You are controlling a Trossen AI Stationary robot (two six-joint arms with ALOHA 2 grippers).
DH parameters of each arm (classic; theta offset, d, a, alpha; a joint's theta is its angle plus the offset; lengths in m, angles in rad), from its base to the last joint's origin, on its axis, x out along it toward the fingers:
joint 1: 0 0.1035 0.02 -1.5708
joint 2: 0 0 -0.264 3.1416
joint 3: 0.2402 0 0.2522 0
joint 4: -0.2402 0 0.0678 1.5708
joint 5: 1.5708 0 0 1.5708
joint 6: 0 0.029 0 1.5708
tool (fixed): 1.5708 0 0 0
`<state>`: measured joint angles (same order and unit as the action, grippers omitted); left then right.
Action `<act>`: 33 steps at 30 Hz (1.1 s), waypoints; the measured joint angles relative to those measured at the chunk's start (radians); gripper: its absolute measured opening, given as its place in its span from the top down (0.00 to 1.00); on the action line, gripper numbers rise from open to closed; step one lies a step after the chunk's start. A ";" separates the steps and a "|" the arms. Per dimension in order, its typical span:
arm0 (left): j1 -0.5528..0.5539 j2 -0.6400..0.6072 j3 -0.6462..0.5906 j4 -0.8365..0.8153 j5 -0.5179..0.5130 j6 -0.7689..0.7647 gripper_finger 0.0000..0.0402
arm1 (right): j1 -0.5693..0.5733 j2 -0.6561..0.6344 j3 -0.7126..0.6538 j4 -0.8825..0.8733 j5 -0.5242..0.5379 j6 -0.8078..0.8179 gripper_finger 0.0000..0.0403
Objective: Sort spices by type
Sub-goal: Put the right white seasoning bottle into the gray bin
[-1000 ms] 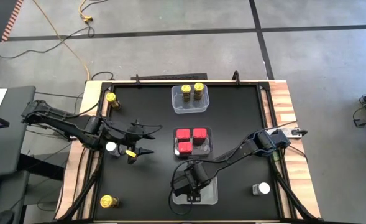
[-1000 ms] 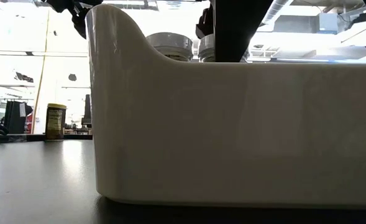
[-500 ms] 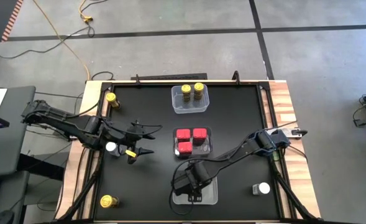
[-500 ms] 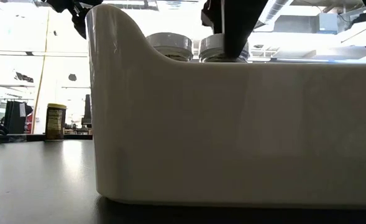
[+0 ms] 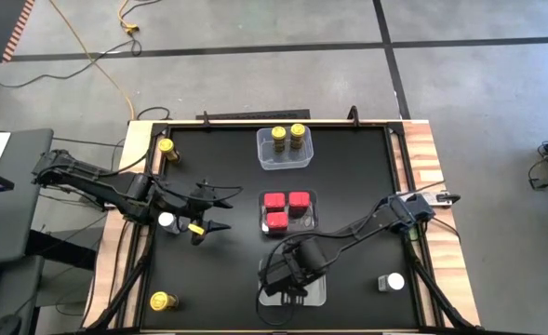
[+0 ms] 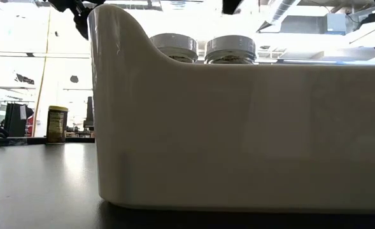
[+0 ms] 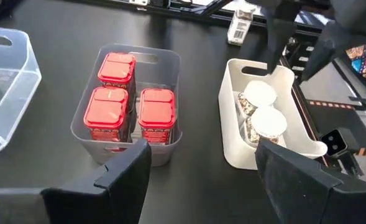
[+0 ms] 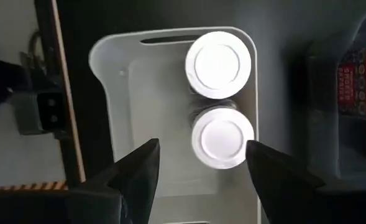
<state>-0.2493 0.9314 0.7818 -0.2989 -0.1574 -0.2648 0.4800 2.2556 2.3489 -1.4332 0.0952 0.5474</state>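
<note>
Round white-capped jars (image 8: 218, 99) — smooth opaque tub (image 8: 108, 74)

Landmark: the tub of red tins (image 5: 287, 211) at the table's middle.
Right arm: reaches from the table's right edge past the near side of that tub, elbow bent.
Right gripper (image 5: 293, 291): points straight down, on the near side of the tub, fingers (image 8: 135, 177) spread apart and holding nothing.
Left arm: stretches in from the table's left edge, well up and nearly level.
Left gripper (image 5: 220, 211): faces the tub from its left, well apart, fingers (image 7: 117, 171) parted, empty.
</note>
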 joint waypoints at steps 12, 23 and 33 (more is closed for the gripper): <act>0.000 0.000 0.000 -0.002 0.000 -0.035 0.31 | 0.083 -0.019 0.000 -0.142 0.118 0.165 0.34; 0.000 0.000 0.000 -0.002 0.000 -0.036 0.31 | 0.100 -0.044 -0.002 -0.137 0.172 0.265 0.40; 0.000 0.000 0.000 -0.004 0.000 -0.035 0.31 | 0.052 -0.131 -0.001 -0.138 0.234 0.340 0.56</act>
<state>-0.2490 0.9311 0.7818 -0.3026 -0.1577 -0.3000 0.5322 2.1249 2.3478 -1.5711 0.3290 0.8871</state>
